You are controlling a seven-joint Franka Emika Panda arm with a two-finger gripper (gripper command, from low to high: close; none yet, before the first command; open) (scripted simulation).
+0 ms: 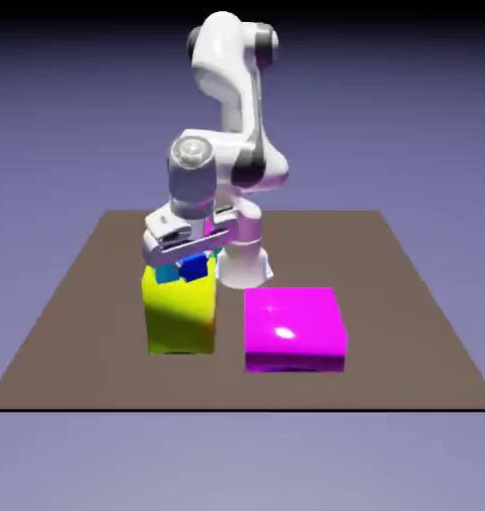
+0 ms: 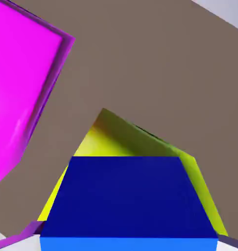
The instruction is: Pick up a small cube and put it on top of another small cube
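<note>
The table (image 1: 406,329) is the biggest thing here. It is flat, brown and dull, with no shine at all.

Next comes the magenta block (image 1: 294,329). It is wide and low, smooth and glossy, and a bright white spot of light sits on its top. It lies on the exterior view's right, just beside the yellow block (image 1: 180,314) with a thin strip of table between them. The yellow block is taller and narrower, smooth too, with a darker, greenish shade on part of its front.

My arm (image 1: 232,90) is white and round, made of fat smooth tubes with dark joints. It bends up high and then comes down so that my hand points at the top of the yellow block.

My gripper (image 1: 187,261) hangs right over that yellow top. A little cyan cube (image 1: 167,273) shows at the top edge of the yellow block, on the left side of my hand.

The small cube (image 1: 195,266) is the tiniest thing. It is dark royal blue, with flat plain sides and sharp edges. It sits between my fingers, just above the yellow block, close beside the cyan one. In the hand view the small cube (image 2: 126,196) is so big that it hides my finger tips. It looks like my fingers pinch it, but I cannot tell for sure.
</note>
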